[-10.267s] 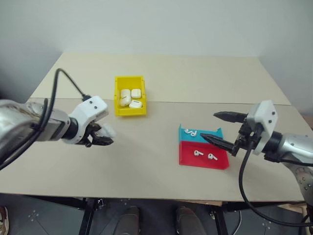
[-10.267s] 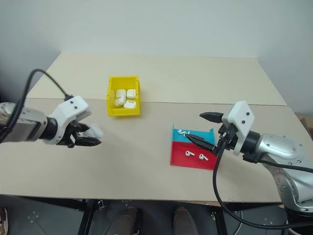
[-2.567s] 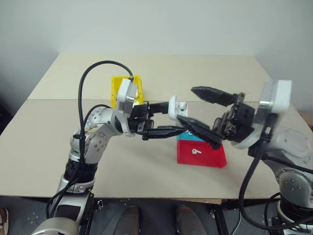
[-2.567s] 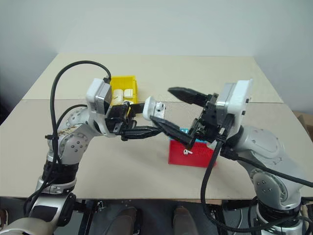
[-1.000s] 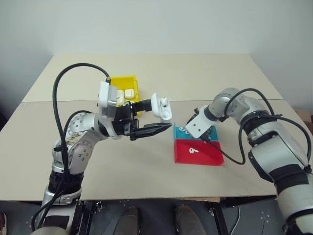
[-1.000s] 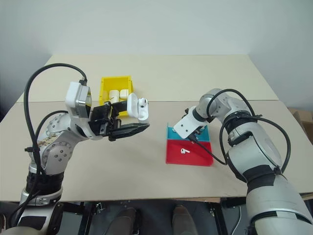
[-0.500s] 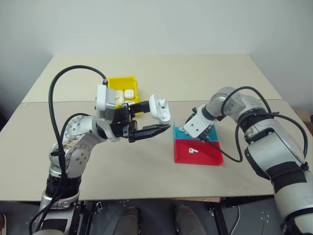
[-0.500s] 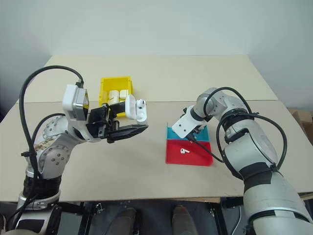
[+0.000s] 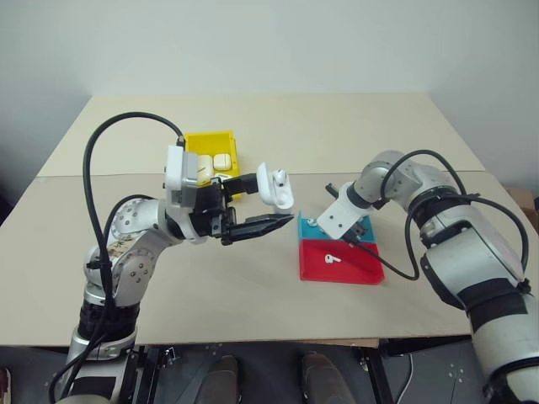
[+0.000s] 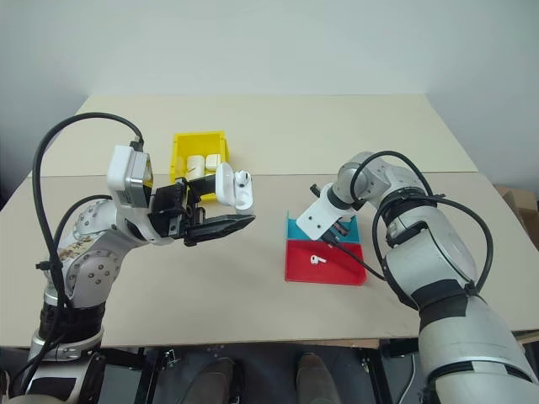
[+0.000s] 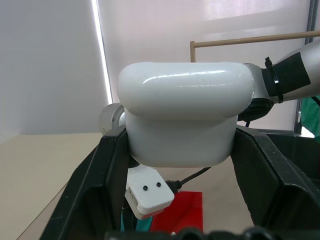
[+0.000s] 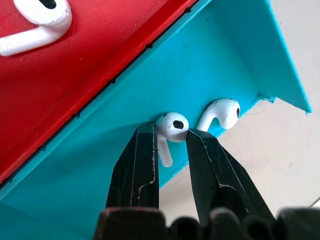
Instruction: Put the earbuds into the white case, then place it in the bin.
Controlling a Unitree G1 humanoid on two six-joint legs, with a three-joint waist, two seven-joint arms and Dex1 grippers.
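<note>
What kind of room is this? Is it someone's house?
Probably not a house; it looks like a robot test room or lab. There is a plain beige table against a bare pale wall, holding just practice props: a small yellow plastic bin of white cases and a flat red and teal tray with tiny white earbuds.

The scene is being viewed from above by the two head cameras, which are facing forward and down over the table (image 9: 278,295); nearly the same area is being covered by both, the right eye's picture being offset slightly sideways. The yellow bin (image 9: 213,150), the red and teal tray (image 9: 354,268) and both arms are being shared between them. The white case (image 11: 185,112) is being looked at very closely along the left gripper (image 11: 185,165) by the left wrist camera, with the tray being seen beyond. The teal compartment is being framed at close range by the right wrist camera, along the right gripper (image 12: 171,137).
</note>
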